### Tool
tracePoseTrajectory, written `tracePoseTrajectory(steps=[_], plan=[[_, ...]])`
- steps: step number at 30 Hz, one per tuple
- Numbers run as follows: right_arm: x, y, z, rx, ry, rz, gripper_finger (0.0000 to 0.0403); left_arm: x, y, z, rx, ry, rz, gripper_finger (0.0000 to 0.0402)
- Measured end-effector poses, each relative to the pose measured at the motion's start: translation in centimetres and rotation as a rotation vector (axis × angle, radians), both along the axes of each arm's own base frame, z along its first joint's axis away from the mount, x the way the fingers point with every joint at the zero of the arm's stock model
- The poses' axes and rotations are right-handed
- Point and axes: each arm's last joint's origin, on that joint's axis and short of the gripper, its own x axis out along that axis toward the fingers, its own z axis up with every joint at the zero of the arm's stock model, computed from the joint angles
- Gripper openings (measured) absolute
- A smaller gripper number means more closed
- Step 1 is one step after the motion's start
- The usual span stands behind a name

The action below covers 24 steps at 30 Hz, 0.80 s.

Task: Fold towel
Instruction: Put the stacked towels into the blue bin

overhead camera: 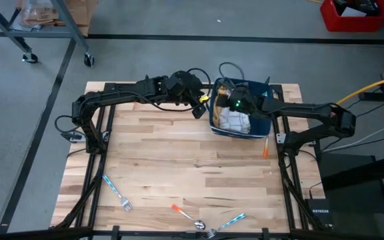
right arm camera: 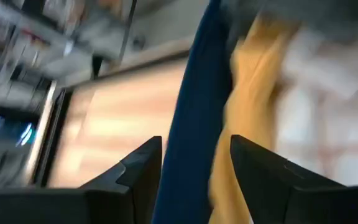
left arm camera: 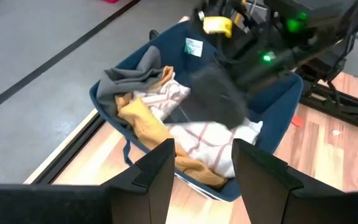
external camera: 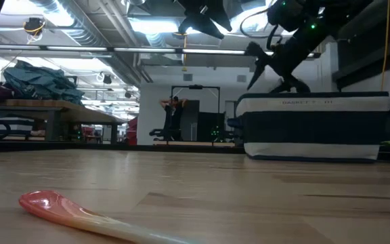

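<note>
1. Blue is the basket (overhead camera: 267, 125) at the far edge of your table (overhead camera: 179, 173), and every cloth is inside it, so I judge no fold made yet.
2. The white checked towel (overhead camera: 233, 121) lies crumpled in the basket beside a yellow cloth (left arm camera: 143, 118) and a grey cloth (left arm camera: 129, 78): three cloths in all, as far as you can see.
3. Your right gripper (right arm camera: 194, 171) hovers over the basket's wall with its fingers spread and nothing between them.
4. Your left gripper (left arm camera: 202, 165) hangs just beside the basket, fingers apart and empty, facing the cloths.
5. What is left for you: lift the towel out, spread it on the wood, then fold it.
6. On the near part of the table you have two blue-handled forks (overhead camera: 115, 192), one pink-handled spoon (overhead camera: 187, 215), and one small orange item (overhead camera: 265, 149) near the basket.
</note>
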Motion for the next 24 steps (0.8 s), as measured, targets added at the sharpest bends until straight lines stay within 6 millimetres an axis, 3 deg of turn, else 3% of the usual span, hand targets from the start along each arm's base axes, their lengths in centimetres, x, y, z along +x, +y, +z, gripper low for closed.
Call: tracePoseTrajectory(steps=[4,8,16,24], plan=[[-0.1,-0.8,0.2,-0.140,0.050,-0.118,0.0195,0.1,-0.3,0.0,0.001,-0.003,-0.007,0.0153],[0.0,-2.6,-0.5,-0.144,0.049,-0.161,0.0195,0.2,-0.6,0.0,0.001,-0.006,-0.016,0.0153],[0.1,-6.5,-3.8,-0.101,0.112,-0.255,0.0195,0.4,-1.7,0.1,-0.002,-0.009,-0.043,0.0153],[0.6,-8.0,-7.0,-0.036,0.166,-0.248,0.0195,0.6,-2.8,0.1,-0.004,-0.010,-0.071,0.0153]])
